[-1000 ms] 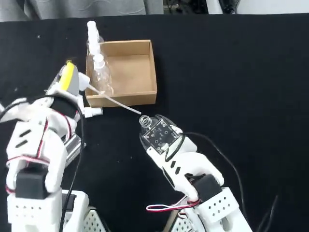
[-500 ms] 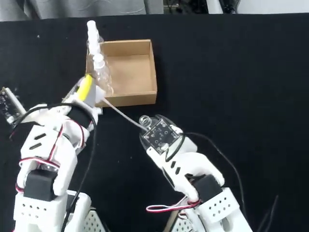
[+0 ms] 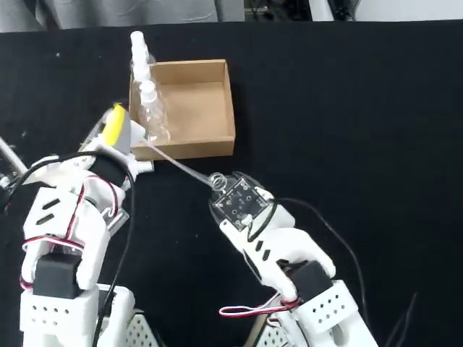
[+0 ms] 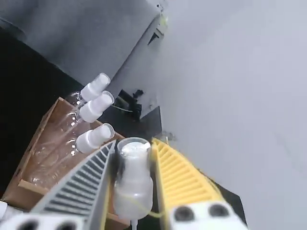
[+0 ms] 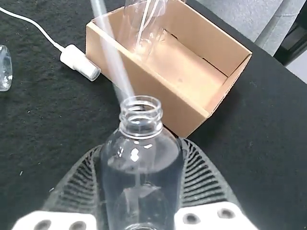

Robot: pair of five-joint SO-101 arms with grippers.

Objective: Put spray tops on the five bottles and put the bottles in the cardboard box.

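Left gripper (image 4: 132,147) clamped the spray top (image 4: 133,184) beside the cardboard box (image 3: 195,148), floppy dip tube (image 3: 177,168) at the neck of the bottle (image 5: 140,120) clamped in the right gripper (image 5: 141,165) near the box; light, slick plastic, I'd grip body and collar.

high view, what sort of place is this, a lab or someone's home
Most likely a robotics lab or workshop bench: a table draped in black cloth, small white robot arms, left and right, mounted at its near edge, and a grey curtain behind it.
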